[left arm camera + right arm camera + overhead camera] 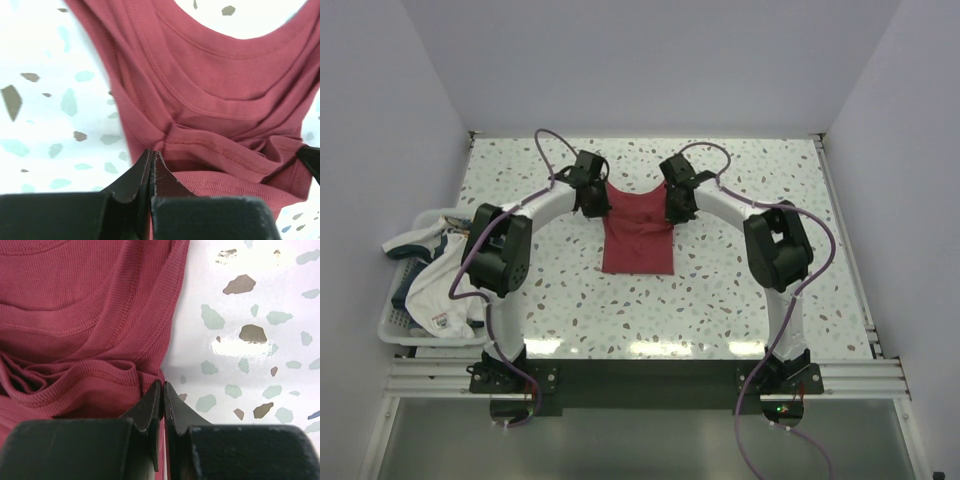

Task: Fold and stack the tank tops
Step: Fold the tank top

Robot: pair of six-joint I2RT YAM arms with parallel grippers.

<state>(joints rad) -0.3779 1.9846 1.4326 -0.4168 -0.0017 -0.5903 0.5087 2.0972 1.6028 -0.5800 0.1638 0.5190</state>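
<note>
The dark red tank top [638,235] lies on the speckled table, its shoulder end towards the far side. My left gripper [592,207] is shut on its left shoulder edge; the left wrist view shows the jaws [151,155] pinched on red cloth [210,100]. My right gripper [677,208] is shut on the right shoulder edge, its jaws [162,386] closed on a thin fold of red cloth [75,315]. The cloth bunches in folds just in front of both grippers. The white tank top with navy trim [440,285] lies crumpled in a basket at the left.
A white plastic basket [392,322] stands at the table's left edge beside the left arm. White walls close in the table at the back and both sides. A metal rail runs along the near edge.
</note>
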